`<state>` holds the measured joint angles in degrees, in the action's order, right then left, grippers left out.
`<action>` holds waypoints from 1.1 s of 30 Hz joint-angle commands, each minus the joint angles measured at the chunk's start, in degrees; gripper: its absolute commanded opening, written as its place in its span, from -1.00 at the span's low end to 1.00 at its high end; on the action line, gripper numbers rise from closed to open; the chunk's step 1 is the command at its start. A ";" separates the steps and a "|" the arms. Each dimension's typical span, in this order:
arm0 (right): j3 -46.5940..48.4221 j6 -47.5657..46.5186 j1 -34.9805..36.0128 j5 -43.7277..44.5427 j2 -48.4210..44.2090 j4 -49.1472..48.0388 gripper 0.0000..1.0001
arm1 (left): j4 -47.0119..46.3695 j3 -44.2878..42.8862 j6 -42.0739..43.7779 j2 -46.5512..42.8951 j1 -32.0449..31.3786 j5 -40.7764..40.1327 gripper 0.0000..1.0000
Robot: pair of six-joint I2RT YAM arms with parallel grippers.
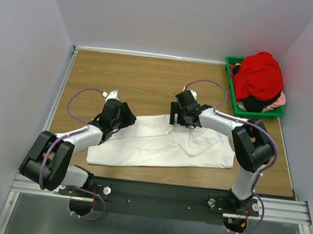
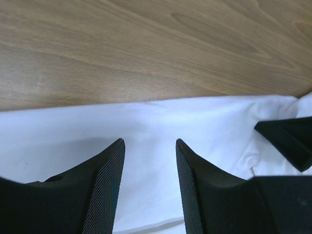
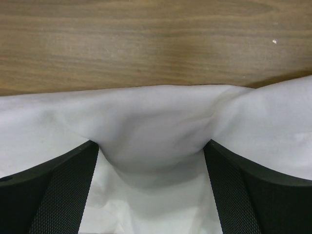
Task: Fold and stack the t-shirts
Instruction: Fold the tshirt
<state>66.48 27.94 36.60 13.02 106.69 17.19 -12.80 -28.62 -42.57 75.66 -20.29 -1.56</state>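
Two sets of jaws meet the far edge of a spread white cloth t-shirt (image 1: 159,144). Left gripper (image 2: 150,144) stands half parted, empty. Right gripper (image 3: 151,146) spreads wide, cloth bulging into the gap.

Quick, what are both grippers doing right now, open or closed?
Left gripper: open, empty, over the white shirt.
Right gripper: open, a fold of that shirt between its fingers.

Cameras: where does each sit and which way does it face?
Top external: above and behind the bases, looking down on the wooden table, both arms in view.
Left wrist: low over the white cloth t-shirt's far edge, left gripper showing.
Right wrist: likewise, right gripper showing.
Shared: both wrists see shirt edge against table.
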 commanded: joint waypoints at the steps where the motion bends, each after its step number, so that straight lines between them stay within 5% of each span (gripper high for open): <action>1: 2.51 0.53 -0.83 -1.85 6.06 -4.09 0.87 | -0.03 -1.00 -1.02 2.21 -1.85 -1.60 0.08; 17: 11.31 -3.07 -8.74 -5.37 7.66 -4.01 0.90 | -0.56 -7.58 0.90 16.97 -3.88 1.30 0.06; 33: -3.79 -4.83 -18.58 -6.34 -10.09 -2.60 0.85 | 4.80 -23.05 9.08 23.92 -0.01 -1.69 0.04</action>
<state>67.53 24.29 18.63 7.94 99.42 13.61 -10.26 -48.82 -36.47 99.07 -20.47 -0.89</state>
